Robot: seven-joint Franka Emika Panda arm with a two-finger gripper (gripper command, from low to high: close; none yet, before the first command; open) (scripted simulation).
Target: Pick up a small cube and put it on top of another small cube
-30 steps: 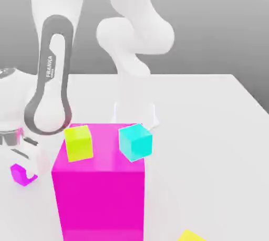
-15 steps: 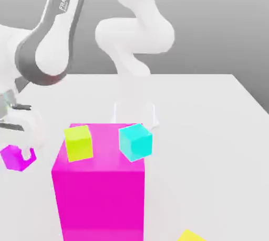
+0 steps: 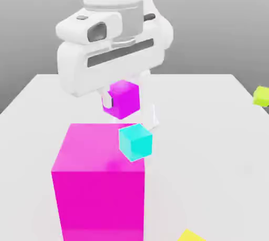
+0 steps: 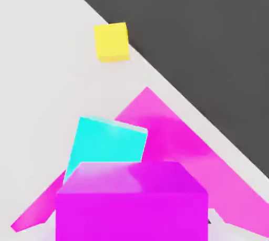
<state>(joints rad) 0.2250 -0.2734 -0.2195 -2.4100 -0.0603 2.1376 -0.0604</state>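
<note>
Gripper [image 3: 122, 100] closed on the small purple cube [image 3: 124, 98], its fingers pinching opposite sides: so it hangs in the exterior view, with the cube raised clear of the big magenta block [image 3: 99, 203]. The held cube is farther away than the small cyan cube [image 3: 135, 142] and a little to the exterior view's left of it. The cyan cube sits at the exterior view's right side of the block's top, apart from the purple one. A yellow-green cube [image 3: 261, 96] is at the exterior view's far right, by the edge of the white table [image 3: 210, 156]; whether it rests there I cannot tell. A yellow cube [image 3: 190, 236] lies at the near side, right of the block.

In the hand view, the held cube partly covers the cyan one, with the block beneath and the yellow cube well apart.
</note>
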